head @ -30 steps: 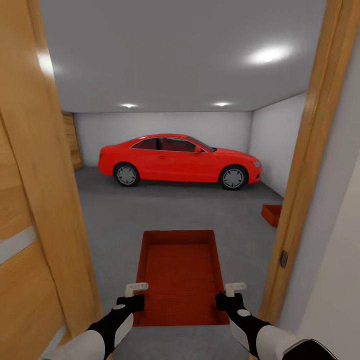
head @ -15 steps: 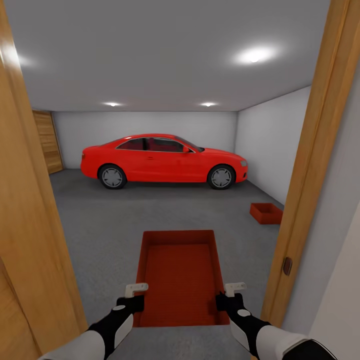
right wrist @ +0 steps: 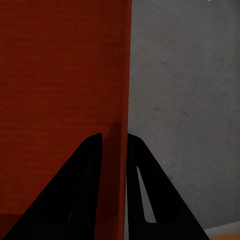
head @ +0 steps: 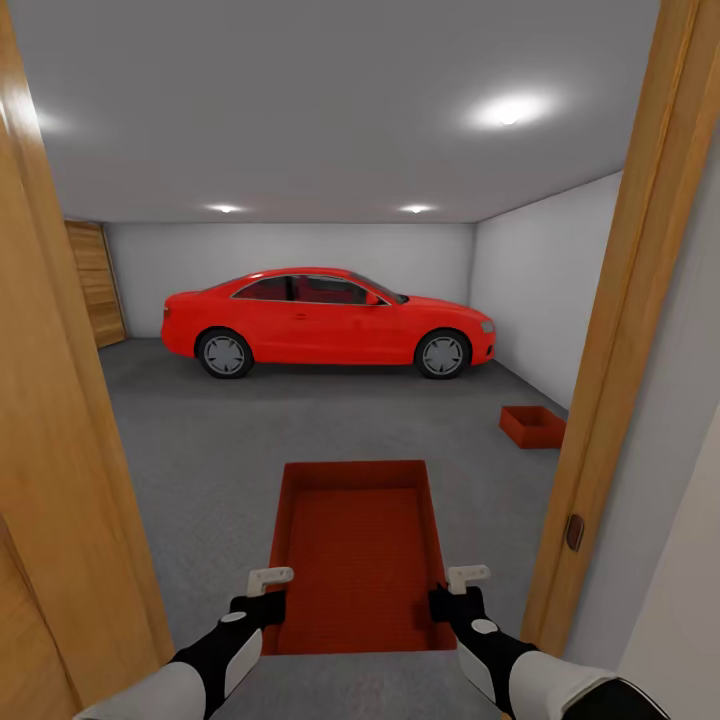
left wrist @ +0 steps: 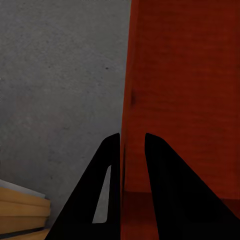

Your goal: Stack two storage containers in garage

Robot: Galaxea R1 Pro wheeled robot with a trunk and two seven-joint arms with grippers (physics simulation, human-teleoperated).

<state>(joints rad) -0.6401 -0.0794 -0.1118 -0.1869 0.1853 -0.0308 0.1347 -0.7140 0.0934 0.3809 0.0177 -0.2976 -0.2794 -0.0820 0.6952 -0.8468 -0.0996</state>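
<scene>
I carry one orange-red storage container (head: 358, 545) in front of me, level above the grey floor (head: 250, 430). My left gripper (head: 268, 600) is shut on its left wall (left wrist: 131, 100), one finger on each side. On the opposite wall (right wrist: 120, 100) my right gripper (head: 450, 598) is shut the same way. The other storage container (head: 532, 425) rests on the garage floor at the right, near the white wall. I stand in the doorway looking into the garage.
Wooden door frame posts (head: 640, 300) flank me closely on both sides, with the left one (head: 50, 400) very near. A red car (head: 325, 322) is parked across the far end. A plank wall (head: 95, 285) shows at the far left.
The view has advanced through the doorway and turned slightly, so the car and the floor container slid left in the picture. Both grippers keep their hold on the carried container.
</scene>
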